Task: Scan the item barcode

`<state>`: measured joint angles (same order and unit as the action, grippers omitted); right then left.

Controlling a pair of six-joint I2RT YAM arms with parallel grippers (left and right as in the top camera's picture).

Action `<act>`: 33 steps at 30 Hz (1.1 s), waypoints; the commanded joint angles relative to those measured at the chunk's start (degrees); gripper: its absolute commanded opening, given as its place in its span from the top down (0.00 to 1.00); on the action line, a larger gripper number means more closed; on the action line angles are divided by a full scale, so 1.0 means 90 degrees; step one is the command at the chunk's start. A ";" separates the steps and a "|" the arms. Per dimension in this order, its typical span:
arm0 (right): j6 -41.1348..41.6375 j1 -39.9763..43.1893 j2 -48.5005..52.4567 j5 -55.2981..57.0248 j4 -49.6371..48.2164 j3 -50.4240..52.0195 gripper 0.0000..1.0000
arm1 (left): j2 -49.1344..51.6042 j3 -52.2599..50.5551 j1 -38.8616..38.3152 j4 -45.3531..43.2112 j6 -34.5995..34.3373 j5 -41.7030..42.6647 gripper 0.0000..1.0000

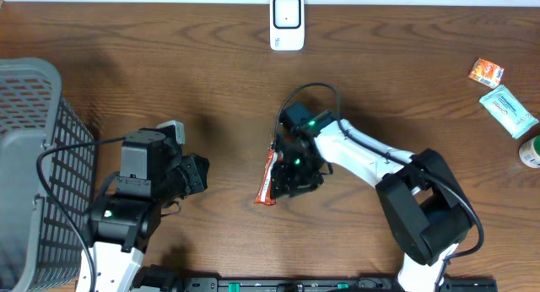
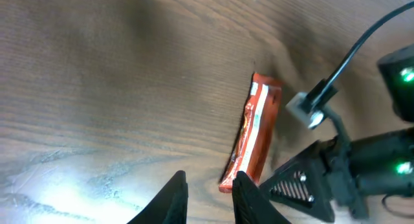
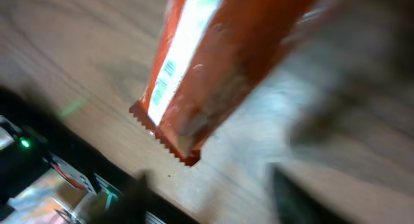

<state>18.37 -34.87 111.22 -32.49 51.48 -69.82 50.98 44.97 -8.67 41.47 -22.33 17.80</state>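
Note:
The item, an orange-red snack bar [image 1: 267, 179], lies flat on the wooden table near the front middle. My right gripper [image 1: 295, 170] hovers at the bar's right side, open, nothing between its fingers. In the right wrist view the bar [image 3: 207, 62] fills the top, blurred, with a white label strip, and the right gripper [image 3: 210, 185] stands wide apart just short of the bar's crimped end. My left gripper [image 1: 198, 174] is left of the bar. Its jaws [image 2: 210, 182] show a narrow gap over bare wood, pointing at the bar [image 2: 252, 130]. A white scanner-like device [image 1: 287, 22] stands at the far edge.
A grey mesh basket [image 1: 25, 157] stands at the left edge. At the far right lie an orange packet [image 1: 487, 72], a teal packet [image 1: 508, 109] and a small round container [image 1: 531, 151]. The right arm's black finger [image 2: 301, 185] and cable sit close beside the bar.

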 commanded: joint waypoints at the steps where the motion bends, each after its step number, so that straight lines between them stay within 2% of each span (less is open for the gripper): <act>1: 0.0471 0.0386 -0.0386 -0.0017 -0.0017 -0.0163 0.01 | -0.0107 0.0036 0.0027 0.0107 0.0148 -0.0107 0.73; 5: 0.0731 0.0695 -0.0357 0.0131 -0.0551 -0.0158 0.01 | -0.0104 0.0036 0.0027 0.0199 0.0146 -0.0107 0.72; 9: 0.1333 0.0619 -0.0104 0.0928 -0.1166 -0.0158 0.01 | -0.0104 0.0036 0.0027 0.0221 0.0146 -0.0107 0.69; 19: 0.1664 0.0274 0.0928 0.1100 -0.1396 -0.0158 0.02 | -0.0104 0.0036 0.0027 0.0279 0.0146 -0.0107 0.66; 23: 0.1821 0.0163 0.1566 0.1056 -0.1498 -0.0158 0.32 | -0.0104 0.0036 0.0027 0.0459 0.0146 -0.0107 0.65; 24: 0.1829 0.0153 0.1639 0.1056 -0.1511 -0.0158 0.43 | -0.0104 0.0036 0.0027 0.0510 0.0146 -0.0109 0.65; 27: 0.1863 0.0119 0.1875 0.1064 -0.1528 -0.0158 0.91 | -0.0104 0.0036 0.0027 0.0695 0.0146 -0.0107 0.64; 28: 0.1860 0.0119 0.1911 0.1059 -0.1574 -0.0158 0.99 | -0.0104 0.0036 0.0027 0.0753 0.0146 -0.0109 0.61; 33: 0.1416 0.0214 0.1685 0.0947 -0.1894 -0.0231 0.99 | -0.0097 0.0034 0.0027 0.1008 0.0148 -0.0114 0.38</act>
<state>33.71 -32.53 121.01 -34.98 34.06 -75.35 50.46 44.97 -8.67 49.67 -21.76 17.61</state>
